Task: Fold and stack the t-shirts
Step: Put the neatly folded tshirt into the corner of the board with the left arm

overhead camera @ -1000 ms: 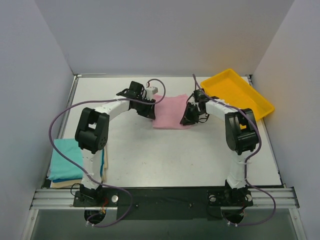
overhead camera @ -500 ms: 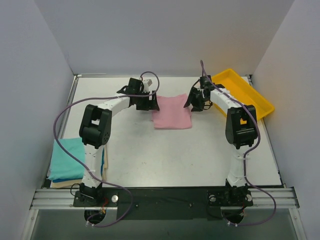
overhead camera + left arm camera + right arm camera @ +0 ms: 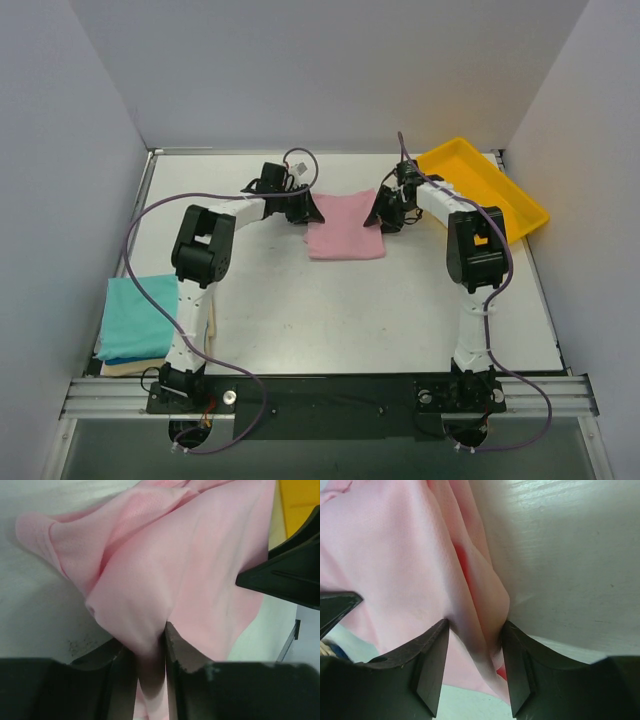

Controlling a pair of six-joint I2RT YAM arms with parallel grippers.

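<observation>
The light pink t-shirt [image 3: 345, 228] lies folded in a small rectangle at the table's far middle. My left gripper [image 3: 308, 210] is low at its left edge. In the left wrist view my left gripper [image 3: 150, 640] is shut on a pinched ridge of the pink cloth [image 3: 200, 570]. My right gripper [image 3: 380, 218] is at the shirt's right edge. The right wrist view shows my right gripper [image 3: 475, 627] part open around a thick fold of the pink cloth [image 3: 395, 555]. A teal t-shirt [image 3: 135, 315] lies folded on a cream one [image 3: 125, 368] at the near left.
A yellow tray [image 3: 470, 175] sits tilted at the far right, just behind the right arm. White walls close in the table on the left, back and right. Purple cables loop off both arms.
Both grippers let go of the pink shirt, shifted along its left and right edges, and the left one closed on it again. The shirt now lies flatter and squarer.
</observation>
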